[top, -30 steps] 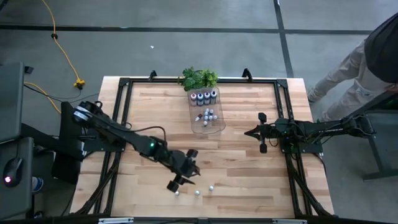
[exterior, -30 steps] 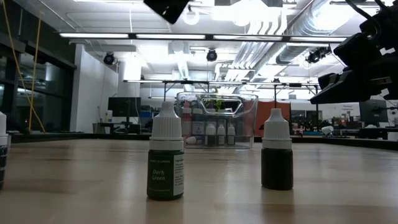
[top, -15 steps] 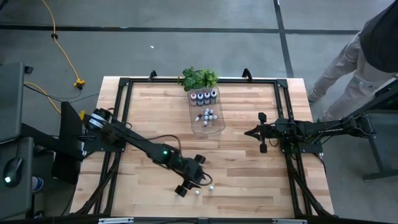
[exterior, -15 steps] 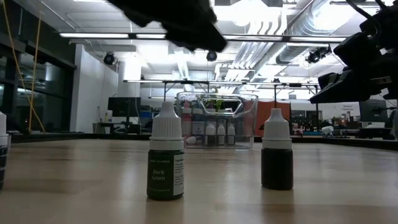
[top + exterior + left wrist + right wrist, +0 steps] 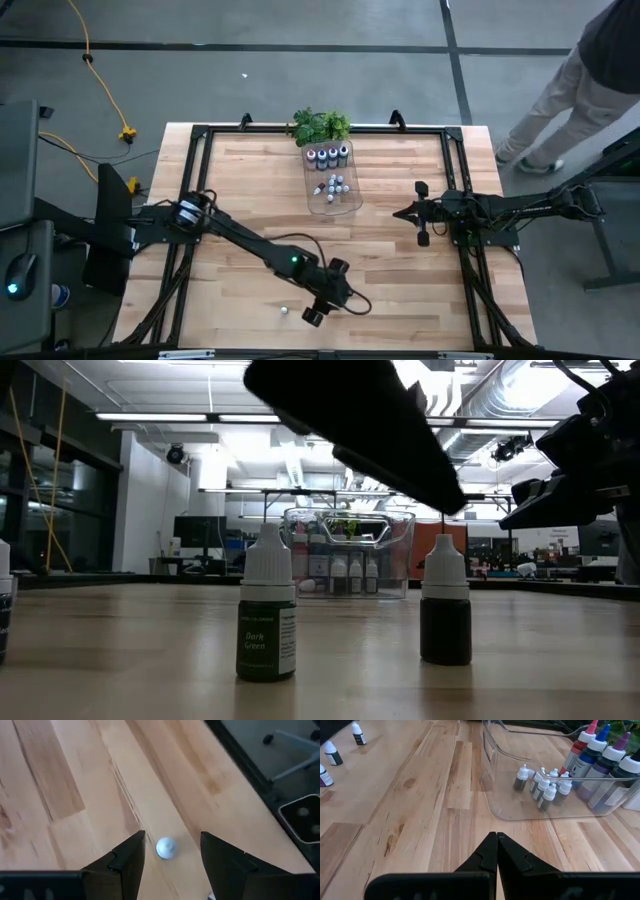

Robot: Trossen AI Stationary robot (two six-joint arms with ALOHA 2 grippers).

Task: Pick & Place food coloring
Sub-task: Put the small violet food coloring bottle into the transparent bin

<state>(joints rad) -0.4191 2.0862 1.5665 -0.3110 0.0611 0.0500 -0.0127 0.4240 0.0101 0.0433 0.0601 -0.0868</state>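
Left end effector (image 5: 322, 310) has swung along the wooden surface's (image 5: 400, 290) near edge, fingers spread and empty, straddling a small white-capped food coloring bottle (image 5: 166, 847) well short of the clear plastic tray (image 5: 333, 201); grasp looks next.

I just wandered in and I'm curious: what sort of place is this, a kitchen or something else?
Most likely a robotics lab or workshop, not a kitchen. Two dark robot arms are fixed to a framed wooden table, and the room behind shows exposed ceiling ducts, strip lights and desks with monitors.
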